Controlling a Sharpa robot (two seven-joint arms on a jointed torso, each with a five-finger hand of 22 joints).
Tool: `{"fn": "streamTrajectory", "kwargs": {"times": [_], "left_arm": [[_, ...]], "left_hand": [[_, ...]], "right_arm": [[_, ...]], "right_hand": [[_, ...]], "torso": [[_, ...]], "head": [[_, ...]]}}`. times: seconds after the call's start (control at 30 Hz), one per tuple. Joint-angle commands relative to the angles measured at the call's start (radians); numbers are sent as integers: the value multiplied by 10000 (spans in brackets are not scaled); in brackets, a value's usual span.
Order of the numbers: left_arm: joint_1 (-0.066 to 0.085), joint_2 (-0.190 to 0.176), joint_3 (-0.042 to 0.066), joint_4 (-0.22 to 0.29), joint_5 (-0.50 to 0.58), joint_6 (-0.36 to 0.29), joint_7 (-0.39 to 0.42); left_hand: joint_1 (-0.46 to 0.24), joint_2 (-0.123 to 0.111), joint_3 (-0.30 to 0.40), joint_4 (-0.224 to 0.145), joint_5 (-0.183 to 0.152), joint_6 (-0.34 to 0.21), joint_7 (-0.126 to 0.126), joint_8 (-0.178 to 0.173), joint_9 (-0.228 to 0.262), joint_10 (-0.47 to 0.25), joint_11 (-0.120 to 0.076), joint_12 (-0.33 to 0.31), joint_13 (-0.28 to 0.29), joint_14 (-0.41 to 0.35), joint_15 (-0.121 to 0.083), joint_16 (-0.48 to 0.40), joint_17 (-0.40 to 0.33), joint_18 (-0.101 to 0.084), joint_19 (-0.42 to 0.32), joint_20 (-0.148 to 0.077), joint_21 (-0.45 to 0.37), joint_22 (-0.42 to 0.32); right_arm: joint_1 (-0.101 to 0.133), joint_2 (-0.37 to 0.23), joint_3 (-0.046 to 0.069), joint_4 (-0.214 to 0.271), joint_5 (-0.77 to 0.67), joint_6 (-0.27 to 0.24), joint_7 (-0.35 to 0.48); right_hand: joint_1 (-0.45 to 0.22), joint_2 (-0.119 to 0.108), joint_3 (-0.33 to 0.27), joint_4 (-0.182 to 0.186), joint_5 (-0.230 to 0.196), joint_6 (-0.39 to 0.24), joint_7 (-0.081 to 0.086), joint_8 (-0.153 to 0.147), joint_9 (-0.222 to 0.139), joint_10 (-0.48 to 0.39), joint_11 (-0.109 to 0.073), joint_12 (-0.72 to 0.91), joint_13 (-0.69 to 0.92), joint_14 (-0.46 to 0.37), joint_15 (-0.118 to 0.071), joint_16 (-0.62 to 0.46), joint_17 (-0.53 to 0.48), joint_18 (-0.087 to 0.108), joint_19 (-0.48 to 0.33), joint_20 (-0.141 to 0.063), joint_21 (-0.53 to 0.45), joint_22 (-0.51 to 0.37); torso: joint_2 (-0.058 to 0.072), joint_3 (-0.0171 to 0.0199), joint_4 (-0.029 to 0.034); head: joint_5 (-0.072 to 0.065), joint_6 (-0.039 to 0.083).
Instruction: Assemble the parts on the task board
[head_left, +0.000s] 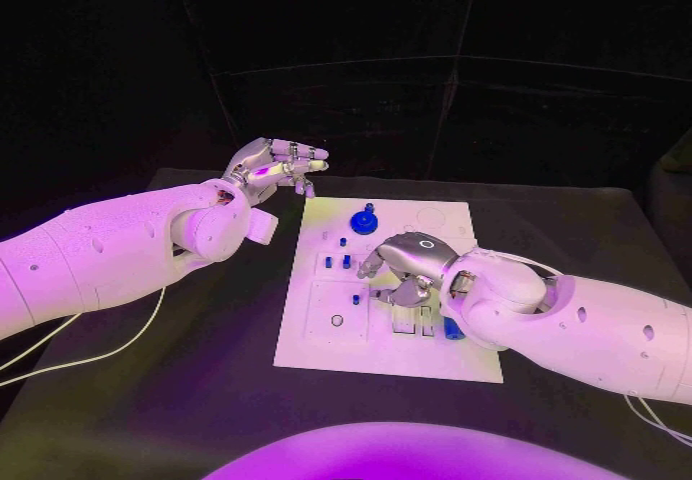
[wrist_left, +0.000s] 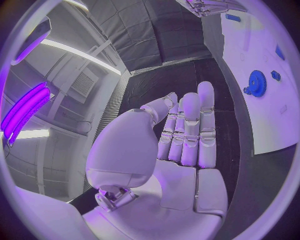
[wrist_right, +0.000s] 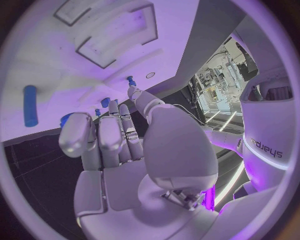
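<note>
small stiff blue plastic gear (head_left: 365, 218) looks light, slick; pinch its knob; left hand (head_left: 277, 167) empty w/ fingers apart, right hand (head_left: 405, 268) can't tell.

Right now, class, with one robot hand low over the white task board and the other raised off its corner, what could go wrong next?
1. The right robot hand hangs low over the task board, near small blue pegs; a sideways move might knock them.
2. The blue cylinder lies loose beside the right wrist and could be swept along the board.
3. The left robot hand is raised off the board, so nothing steadies the board if it is pushed.
</note>
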Motion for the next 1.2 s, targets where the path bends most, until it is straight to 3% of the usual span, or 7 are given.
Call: {"fn": "streamTrajectory", "kwargs": {"times": [0.03,0.17,0.27,0.4,0.53,1.03,1.2], "left_arm": [[19,-11,9,-9,41,117,-31],[19,-23,9,-17,41,121,-31],[18,-18,9,-27,41,130,-29],[18,12,8,-38,41,151,-27],[17,38,7,-45,41,173,-33],[13,73,-19,-88,41,244,-69],[13,69,-21,-90,41,249,-74]], "left_hand": [[56,57,-40,-16,39,-51,47,62,-8,-63,-12,49,-7,-56,-8,-29,-10,140,-55,-7,-50,-12],[56,57,-40,-16,39,-51,47,62,-8,-63,-12,49,-7,-56,-8,-29,-10,140,-55,-7,-50,-12],[56,57,-40,-16,39,-51,47,62,-8,-63,-12,49,-7,-56,-8,-29,-10,140,-55,-7,-50,-12],[56,57,-40,-16,39,-51,47,62,-8,-63,-12,49,-7,-56,-8,-29,-10,140,-55,-7,-50,-12],[56,57,-40,-16,39,-51,47,62,-8,-63,-12,49,-7,-56,-8,-29,-10,140,-55,-7,-50,-12],[74,54,-48,-34,33,-52,48,69,-8,-69,-10,67,-8,-67,-8,-31,-23,140,-60,-6,-57,-17],[74,54,-48,-34,33,-52,48,69,-8,-69,-10,67,-8,-67,-8,-31,-23,140,-60,-6,-57,-17]], "right_arm": [[63,-371,11,293,812,-750,18],[300,-952,29,552,1102,-406,-322],[538,-1297,41,581,1098,-29,-657],[740,-1558,49,443,889,336,-950],[807,-1637,51,305,723,570,-1087],[841,-1402,48,-100,517,1525,-1213],[840,-1323,47,-170,477,1717,-1248]], "right_hand": [[-3,102,-50,2,72,87,6,53,17,128,6,73,8,88,4,35,-29,-13,-37,-27,-45,-10],[-68,19,-181,23,63,33,-40,-5,-6,129,-28,101,-20,71,-21,11,-98,-8,-45,-35,-73,-50],[-268,-177,-776,140,145,-232,-92,-71,-38,-278,-35,-16,-46,42,-29,-37,-216,3,-77,-42,-147,-149],[87,34,-2338,406,214,-567,-252,-47,-20,-796,2,-1,-19,42,17,-10,-268,32,-121,10,-306,-379],[447,198,-3114,674,221,-651,-347,-56,-21,-1005,36,92,-28,54,12,49,-244,48,-116,12,-364,-464],[1084,781,-3170,707,177,-193,-355,31,19,-418,-67,594,-1,84,-43,174,-169,37,-35,-31,-349,-435],[1248,992,-2910,653,74,104,-251,71,26,-39,-141,680,-48,90,-113,219,-142,37,-17,-96,-350,-439]], "torso": [[-5,-8,3],[8,5,-15],[10,3,-29],[26,-1,-5],[28,4,10],[28,5,12],[31,6,10]], "head": [[-75,71],[-177,147],[-234,196],[-326,256],[-356,275],[-384,279],[-383,257]]}}
